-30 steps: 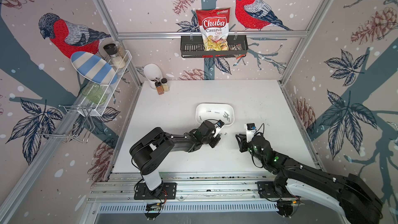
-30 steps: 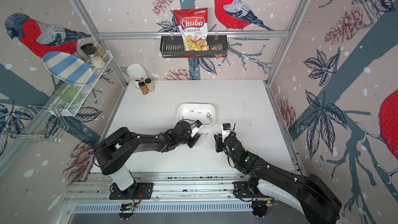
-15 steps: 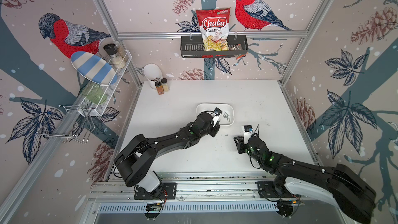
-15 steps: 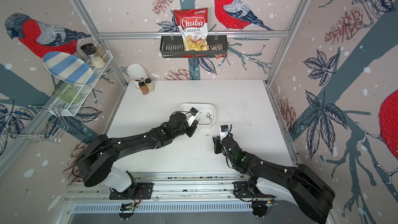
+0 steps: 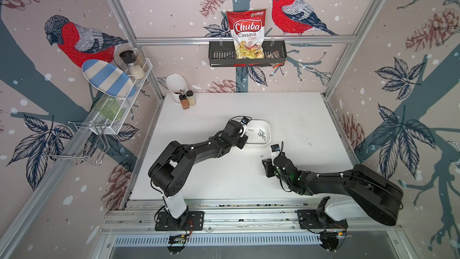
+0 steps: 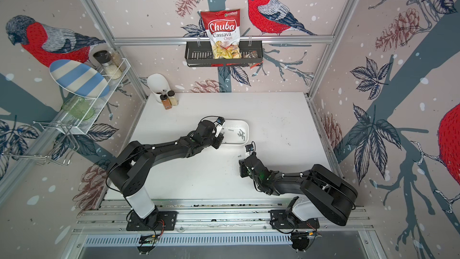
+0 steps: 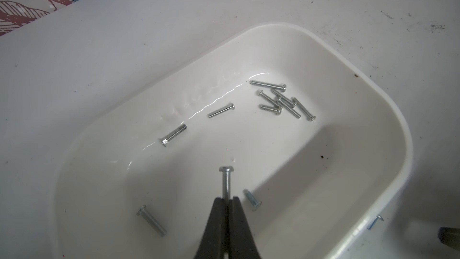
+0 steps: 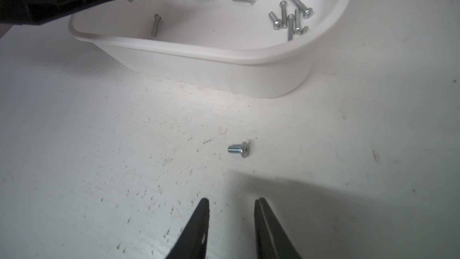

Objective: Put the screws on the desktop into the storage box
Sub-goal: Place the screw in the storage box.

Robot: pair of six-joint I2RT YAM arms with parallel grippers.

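The white desktop [image 5: 224, 175] carries the box [image 7: 323, 53]. My left gripper [image 7: 227, 199] hangs over the box, pinching one screw [image 7: 226, 180] by its shaft. My right gripper [image 8: 231, 205] stands parted just short of a loose screw [image 8: 239, 150] lying near the box. Other screws [image 7: 267, 84] lie inside.

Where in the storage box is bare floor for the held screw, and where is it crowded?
Free: bare floor between the screw cluster and the robot-side wall of the storage box. Crowded: that cluster, plus two screws flanking the left gripper.
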